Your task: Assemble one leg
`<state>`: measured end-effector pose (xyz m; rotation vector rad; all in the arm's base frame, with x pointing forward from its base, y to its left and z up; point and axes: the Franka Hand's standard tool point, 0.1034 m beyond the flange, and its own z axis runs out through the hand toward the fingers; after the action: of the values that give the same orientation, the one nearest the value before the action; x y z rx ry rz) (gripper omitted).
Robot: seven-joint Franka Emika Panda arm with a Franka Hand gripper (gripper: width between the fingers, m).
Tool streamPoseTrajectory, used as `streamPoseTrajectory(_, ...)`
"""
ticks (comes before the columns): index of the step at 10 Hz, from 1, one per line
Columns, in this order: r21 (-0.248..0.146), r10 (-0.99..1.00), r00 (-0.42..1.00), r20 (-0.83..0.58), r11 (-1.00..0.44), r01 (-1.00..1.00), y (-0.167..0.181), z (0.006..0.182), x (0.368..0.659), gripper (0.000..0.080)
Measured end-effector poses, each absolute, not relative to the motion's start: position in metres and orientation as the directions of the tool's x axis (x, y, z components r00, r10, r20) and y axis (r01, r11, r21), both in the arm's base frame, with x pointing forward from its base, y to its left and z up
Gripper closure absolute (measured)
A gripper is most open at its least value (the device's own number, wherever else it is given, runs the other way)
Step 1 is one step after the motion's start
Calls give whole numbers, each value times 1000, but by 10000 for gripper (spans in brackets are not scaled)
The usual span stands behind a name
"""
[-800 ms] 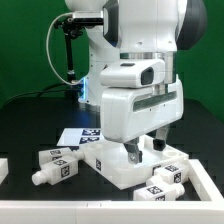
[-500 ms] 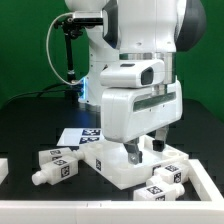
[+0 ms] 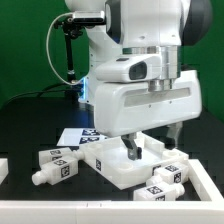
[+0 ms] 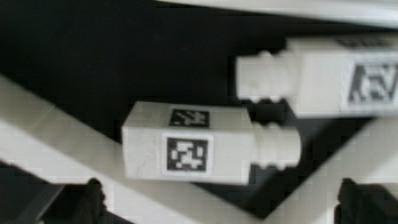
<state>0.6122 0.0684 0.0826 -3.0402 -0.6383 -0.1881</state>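
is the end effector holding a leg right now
No, the wrist view shows the end effector open, its fingers wide apart, with the near leg and the far leg lying loose beyond them.

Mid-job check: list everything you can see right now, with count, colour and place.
leg: four, white with black-and-white tags; two lying at the exterior view's left of the tabletop, two at its right front
tabletop: one, white, mid-table, under the pincer
marker board: one, white with tags, flat behind the tabletop
table: one, black surface
cable: one, black, behind the arm
arm: one, white, above the tabletop
pincer: one, dark fingers, open, holding nothing
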Motion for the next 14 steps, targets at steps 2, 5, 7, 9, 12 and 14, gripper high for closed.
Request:
streamPoseTrajectory(2, -20, 358, 919, 164, -931, 366, 71, 83, 622, 150)
streamPoseTrajectory(5, -22, 358, 920, 159, -931, 366, 71, 83, 621, 150)
streamPoseTrajectory(7, -25, 262, 953, 152, -963, 268, 75, 82, 620, 150)
streamPoseTrajectory(9, -45, 101, 985, 139, -993, 108, 85, 77, 626, 150)
streamPoseTrajectory(12, -116, -88, 990, 111, -990, -75, 81, 64, 624, 150)
streamPoseTrajectory(14, -116, -87, 990, 110, -990, -74, 81, 63, 624, 150)
